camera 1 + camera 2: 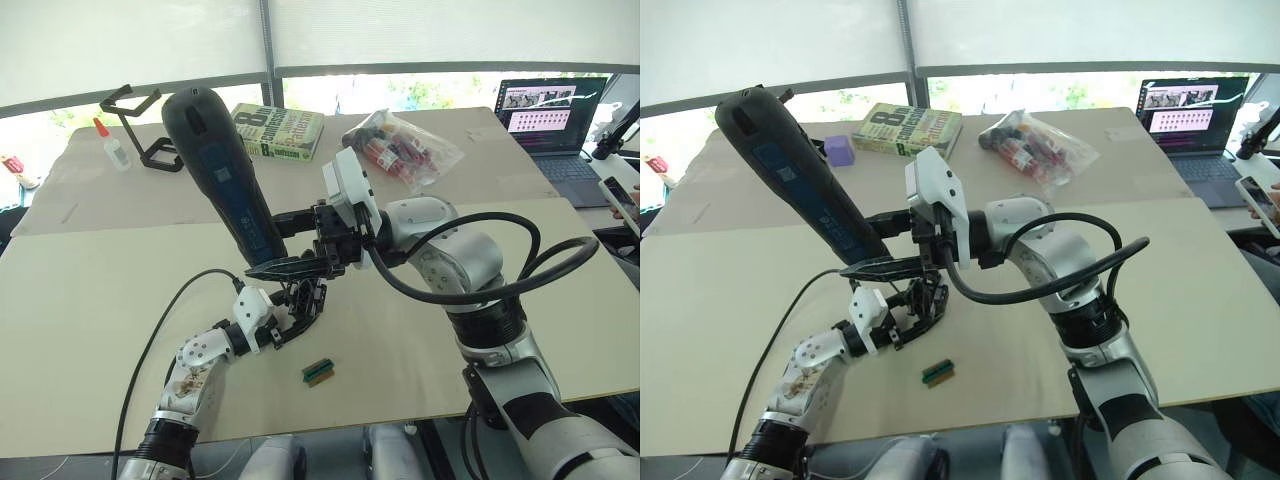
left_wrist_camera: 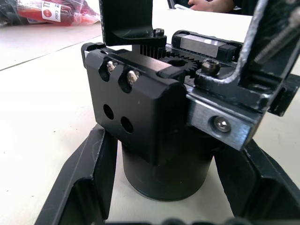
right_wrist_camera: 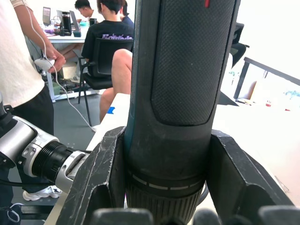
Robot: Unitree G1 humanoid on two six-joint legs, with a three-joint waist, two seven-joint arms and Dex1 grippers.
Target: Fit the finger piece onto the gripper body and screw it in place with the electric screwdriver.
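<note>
From the left eye view, the right claw (image 1: 300,262) grips the electric screwdriver (image 1: 220,170), a fat black body with a blue side panel, leaning up toward 11 o'clock from the middle of the bench (image 1: 90,300). Just below, the left claw (image 1: 300,305) clamps the gripper body (image 1: 305,297); a small green-and-brown block (image 1: 318,371) lies at its 5 o'clock. The left wrist view shows that body (image 2: 154,117) as a black housing on a round base, screws and a toothed rack on top, standing between the fingers (image 2: 79,187). The right wrist view shows textured rubber on the screwdriver (image 3: 178,93), pinched by both fingers (image 3: 101,178).
</note>
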